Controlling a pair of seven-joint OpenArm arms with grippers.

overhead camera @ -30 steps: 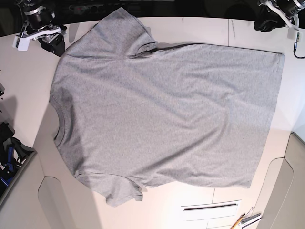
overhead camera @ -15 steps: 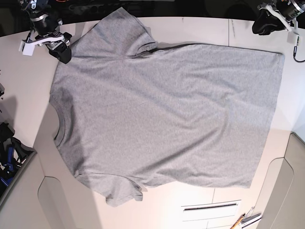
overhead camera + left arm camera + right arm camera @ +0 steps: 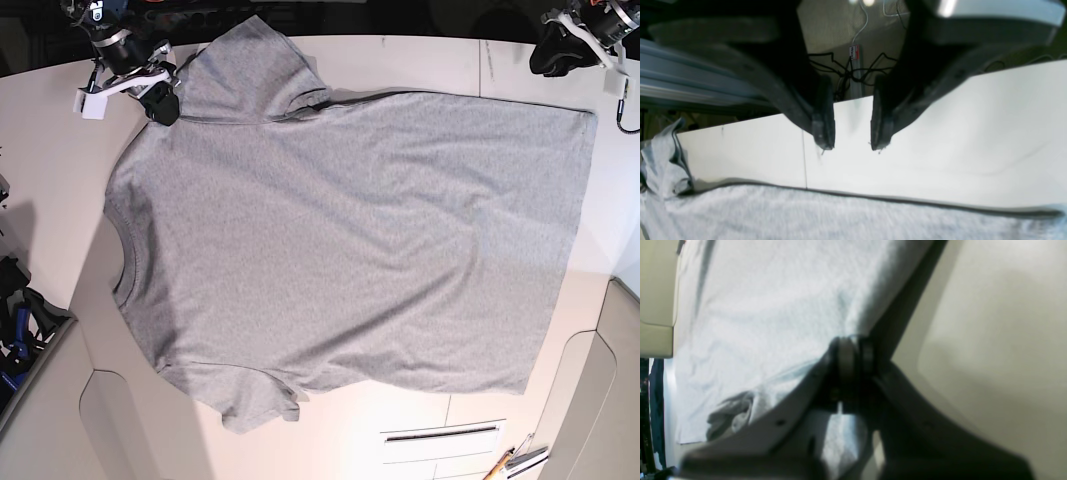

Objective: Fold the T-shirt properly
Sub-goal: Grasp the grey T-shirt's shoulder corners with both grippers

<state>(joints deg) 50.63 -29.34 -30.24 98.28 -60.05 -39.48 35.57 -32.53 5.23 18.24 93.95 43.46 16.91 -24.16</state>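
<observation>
**Grey shirt flat on table, one pincer at its sleeve**

The heather-grey short-sleeved cotton T-shirt [image 3: 340, 230] lies spread plain side up on the pale cream table [image 3: 50, 170], lightly rippled, ribbed collar toward the right arm's side. The right pincer [image 3: 853, 353] is pressed together at the cloth edge beside the far sleeve; whether it pinches fabric cannot be told. The left pincer [image 3: 851, 140] hangs spread over bare table, just beyond the far hem corner.

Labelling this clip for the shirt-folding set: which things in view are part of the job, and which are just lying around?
Part of the job:
T-shirt
right tool, at the shirt's shoulder edge
left tool, open above bare table

Lying about:
pen-like items
blue-and-black gear
</observation>
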